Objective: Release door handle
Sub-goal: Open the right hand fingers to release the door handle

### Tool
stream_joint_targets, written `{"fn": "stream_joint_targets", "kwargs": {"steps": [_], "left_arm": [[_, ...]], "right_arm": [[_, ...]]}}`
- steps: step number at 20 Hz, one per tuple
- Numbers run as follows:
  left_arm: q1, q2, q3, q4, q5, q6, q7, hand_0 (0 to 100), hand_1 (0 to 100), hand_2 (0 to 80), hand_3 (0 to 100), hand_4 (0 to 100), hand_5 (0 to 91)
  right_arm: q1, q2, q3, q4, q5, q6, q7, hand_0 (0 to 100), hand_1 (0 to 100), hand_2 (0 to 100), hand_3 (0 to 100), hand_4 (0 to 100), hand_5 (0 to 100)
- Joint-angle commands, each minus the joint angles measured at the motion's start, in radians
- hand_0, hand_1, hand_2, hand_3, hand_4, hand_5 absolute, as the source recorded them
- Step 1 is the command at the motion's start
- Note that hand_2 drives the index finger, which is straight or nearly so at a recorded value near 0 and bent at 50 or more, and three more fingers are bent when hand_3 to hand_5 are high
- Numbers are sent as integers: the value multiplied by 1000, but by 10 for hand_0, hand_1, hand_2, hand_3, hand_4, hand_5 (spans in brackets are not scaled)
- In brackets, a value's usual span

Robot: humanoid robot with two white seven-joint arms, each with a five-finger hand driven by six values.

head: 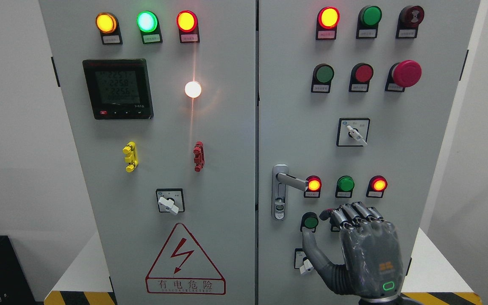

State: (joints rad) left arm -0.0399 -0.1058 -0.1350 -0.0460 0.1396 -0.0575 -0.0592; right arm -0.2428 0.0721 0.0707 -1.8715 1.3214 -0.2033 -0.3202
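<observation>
While 2 grey doors fill most of the head view, the cabinet (244, 262) is seen standing on a white bench (434, 262) with striped yellow-and-black edging. On the left door (223, 178) are mounted 3 lit lamps in a row, a meter (118, 89) with a dark frame, a bright white lamp (193, 89), a yellow clip (130, 156), a red clip (199, 156), a rotary switch (170, 201) and a red warning triangle (184, 262). On the right door (396, 148) are set rows of red and green buttons, a large red mushroom button (406, 73) and a selector (353, 132).

The right hand (345, 237) is raised from the bottom edge in front of the right door, its back turned to the camera. Its fingers (356, 212) are bent over at the knuckles and the thumb (314, 250) is stretched out to the left; nothing is held. The handle (292, 181) is found on the right door's left edge, its lever pointing right from a silver plate, up and to the left of the hand and clear of it. The lever's tip is seen just beside a lit red lamp (314, 184).
</observation>
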Motion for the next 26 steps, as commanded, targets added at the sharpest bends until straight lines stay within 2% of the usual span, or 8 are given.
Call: {"fn": "stream_joint_targets", "kwargs": {"steps": [1,3,5,6,8,16,19,26], "left_arm": [[0,0,0,0,0,-5,-1,120,556,0,0,0,0],[0,0,0,0,0,-5,-1,120,556,0,0,0,0],[0,0,0,0,0,-5,-1,120,556,0,0,0,0],[0,0,0,0,0,-5,-1,120,556,0,0,0,0],[0,0,0,0,0,-5,-1,120,556,0,0,0,0],[0,0,0,0,0,-5,-1,120,556,0,0,0,0],[0,0,0,0,0,-5,-1,120,556,0,0,0,0],[0,0,0,0,0,-5,-1,120,556,0,0,0,0]], "right_arm": [[34,-15,-108,-26,-73,-37,-2,470,322,327,430,385,321],[45,-26,-106,-32,-112,-80,-2,471,320,226,310,294,275],[48,-26,-100,-41,-152,-125,6,477,299,161,246,229,219],[54,-28,-94,-47,-168,-129,9,478,292,151,242,218,207],[68,-28,-92,-67,-188,-130,19,482,246,113,190,160,118],[108,-40,-89,-90,-257,-131,33,476,172,78,114,108,16],[106,-41,-91,-92,-290,-131,70,470,172,73,108,99,8],[88,-41,-91,-90,-294,-131,76,455,183,75,101,91,9]]}}
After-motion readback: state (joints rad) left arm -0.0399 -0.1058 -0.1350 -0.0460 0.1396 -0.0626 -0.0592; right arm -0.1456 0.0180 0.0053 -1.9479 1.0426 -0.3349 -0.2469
